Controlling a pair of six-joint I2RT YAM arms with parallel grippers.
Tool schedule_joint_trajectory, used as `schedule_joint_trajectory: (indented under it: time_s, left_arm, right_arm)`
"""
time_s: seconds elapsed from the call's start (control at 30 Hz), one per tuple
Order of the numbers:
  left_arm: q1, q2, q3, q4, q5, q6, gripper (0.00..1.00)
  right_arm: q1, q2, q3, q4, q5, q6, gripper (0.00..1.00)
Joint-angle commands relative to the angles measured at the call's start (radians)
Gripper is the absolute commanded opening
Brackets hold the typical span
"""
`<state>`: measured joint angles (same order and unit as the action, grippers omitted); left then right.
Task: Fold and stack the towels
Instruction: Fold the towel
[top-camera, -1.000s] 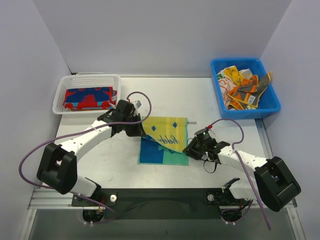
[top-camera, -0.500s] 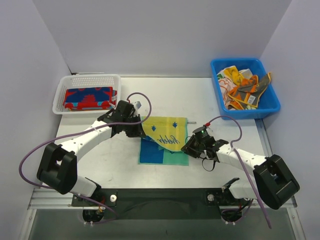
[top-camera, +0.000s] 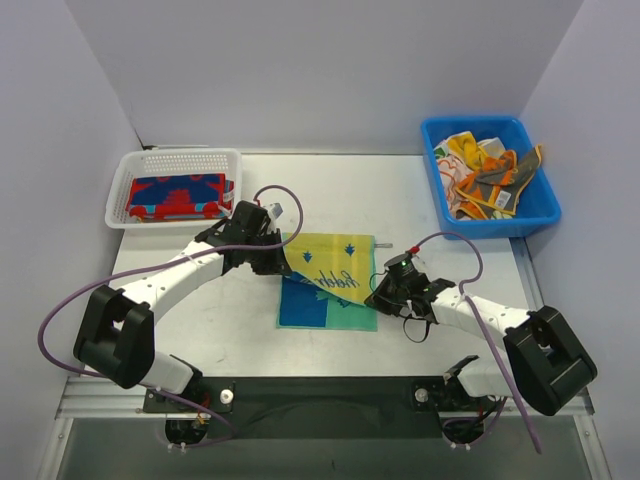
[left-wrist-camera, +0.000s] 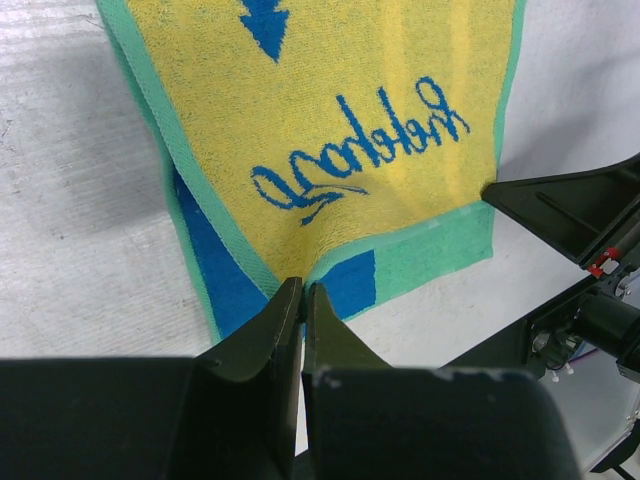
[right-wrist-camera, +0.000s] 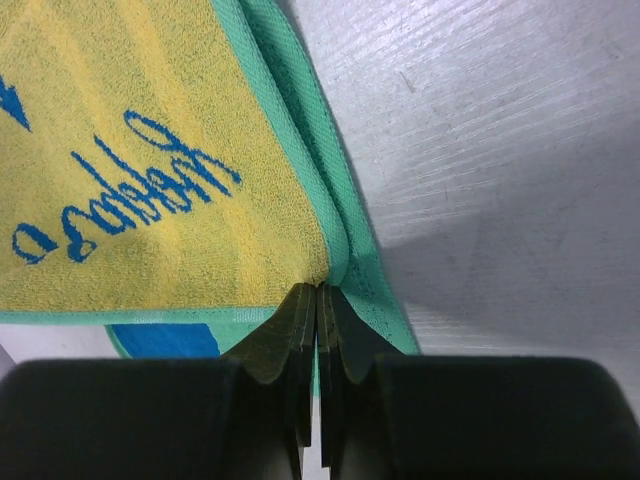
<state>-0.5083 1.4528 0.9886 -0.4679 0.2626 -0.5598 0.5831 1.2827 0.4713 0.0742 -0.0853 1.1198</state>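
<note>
A yellow towel (top-camera: 330, 268) with a teal border, blue arrows and blue lettering lies mid-table, partly folded over its blue-and-teal underside (top-camera: 305, 308). My left gripper (top-camera: 287, 262) is shut on its left edge; in the left wrist view the gripper (left-wrist-camera: 303, 290) pinches the teal border of the towel (left-wrist-camera: 340, 130). My right gripper (top-camera: 378, 293) is shut on its right edge; in the right wrist view the gripper (right-wrist-camera: 317, 292) pinches the border of the towel (right-wrist-camera: 150, 150). A folded red-and-blue towel (top-camera: 178, 195) lies in the white mesh basket (top-camera: 175, 160).
A blue plastic bin (top-camera: 535, 215) at the back right holds several crumpled towels (top-camera: 485, 175). The white table (top-camera: 330, 190) runs between basket and bin. The right arm's black body (left-wrist-camera: 585, 210) shows at the right of the left wrist view.
My right gripper has just closed on the towel's right edge. My left gripper has held still.
</note>
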Motion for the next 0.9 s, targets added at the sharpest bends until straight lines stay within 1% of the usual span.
schedule_joint_trajectory:
  time_s: [0.0,0.13,0.17,0.37,0.47,0.67,0.87]
  left_arm:
    - [0.005,-0.009,-0.007,0.018,-0.008,0.026,0.00]
    - [0.007,-0.019,0.004,0.015,-0.019,0.041,0.00]
    - [0.007,-0.022,0.008,0.015,-0.022,0.053,0.00]
    - [0.007,-0.052,0.059,0.005,-0.025,0.087,0.00]
    - [0.005,-0.075,0.081,-0.009,-0.014,0.090,0.00]
    - [-0.007,-0.134,0.097,-0.064,-0.008,0.093,0.00]
    - [-0.039,-0.207,0.061,-0.101,-0.011,0.064,0.00]
  right_arm:
    - [0.000,-0.006,0.015,-0.025,0.038,-0.009,0.01]
    - [-0.002,-0.031,0.065,-0.070,0.047,-0.060,0.00]
    - [-0.002,-0.037,0.078,-0.108,0.050,-0.074,0.00]
    - [-0.003,-0.072,0.177,-0.198,0.053,-0.179,0.00]
    - [-0.005,-0.085,0.239,-0.290,0.048,-0.238,0.00]
    - [-0.005,-0.131,0.316,-0.401,0.025,-0.304,0.00]
    - [-0.003,-0.187,0.368,-0.533,-0.004,-0.350,0.00]
